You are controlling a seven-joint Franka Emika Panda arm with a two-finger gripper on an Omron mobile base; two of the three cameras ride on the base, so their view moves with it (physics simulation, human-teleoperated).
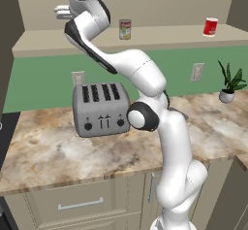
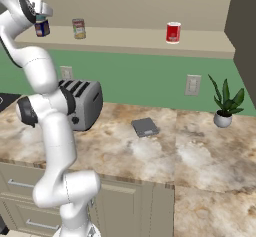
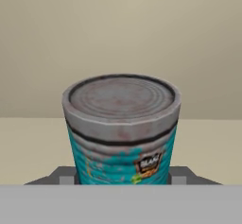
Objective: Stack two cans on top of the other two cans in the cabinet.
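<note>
- The teal-blue can [image 3: 122, 133] sits in the lower middle of the hand view, upright, clamped between the two dark finger tips [image 3: 61, 175] at its sides; its base is cut off by the bottom of that frame.
- In the right base view the end effector [image 2: 41, 17] is at the upper left, grasping that can, which is mostly hidden there; only a sliver of teal shows just above the dark blue can [image 2: 42, 28]. Whether the two cans touch cannot be told.
- In the left base view the end effector [image 1: 62, 12] is at the upper left, largely masked by the wrist; both of those cans are hidden behind the arm.
- The pale can [image 1: 125, 29] stands upright on the cabinet [image 1: 160, 35] shelf, just right of the arm in the left base view, near the dark blue can in the right base view.
- The red can [image 2: 173, 32] stands alone further right on the shelf, well apart from the others, with bare shelf on both sides.
- The cabinet's tan back wall rises behind all the cans; the shelf's front edge is open along its length.
- Below, on the desk [image 2: 165, 151], a toaster [image 1: 100, 108] stands partly behind the arm, a small dark flat object [image 2: 145, 126] lies mid-surface, hard to identify, and a potted plant [image 2: 224, 103] stands at the right by the green wall.
</note>
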